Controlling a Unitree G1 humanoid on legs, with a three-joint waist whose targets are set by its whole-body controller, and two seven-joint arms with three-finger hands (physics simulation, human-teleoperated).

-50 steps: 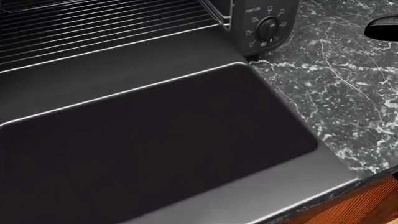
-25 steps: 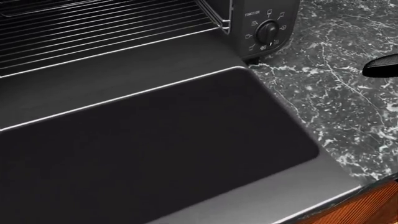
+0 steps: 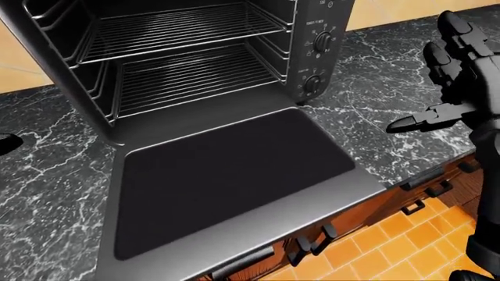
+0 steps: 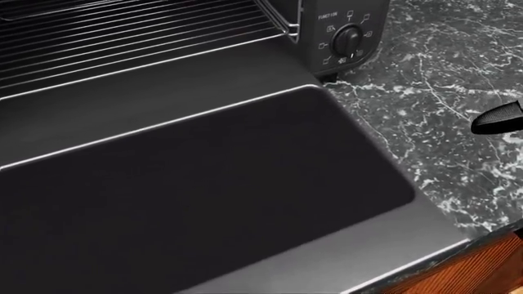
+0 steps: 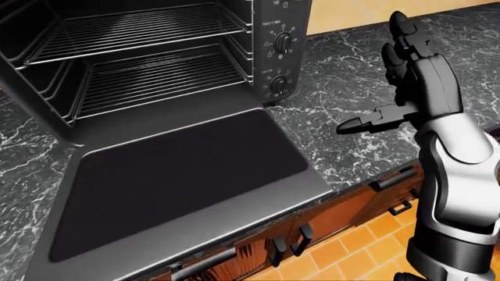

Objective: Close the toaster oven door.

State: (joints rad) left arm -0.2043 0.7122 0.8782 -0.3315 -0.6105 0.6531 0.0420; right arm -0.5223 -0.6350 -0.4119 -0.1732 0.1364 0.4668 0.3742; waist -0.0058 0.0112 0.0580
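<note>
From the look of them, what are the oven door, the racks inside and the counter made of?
Oven door: probably brushed grey metal framing a dark glass panel, matte with a bright edge line. Racks: thin shiny wire, likely chromed steel. Counter: black stone with white veins, marble-like, though it may be a printed laminate.

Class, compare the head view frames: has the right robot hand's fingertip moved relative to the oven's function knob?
Yes. The fingertip of the right robot hand has dropped down the right edge of the head view, from level with the function knob to well below it.
</note>
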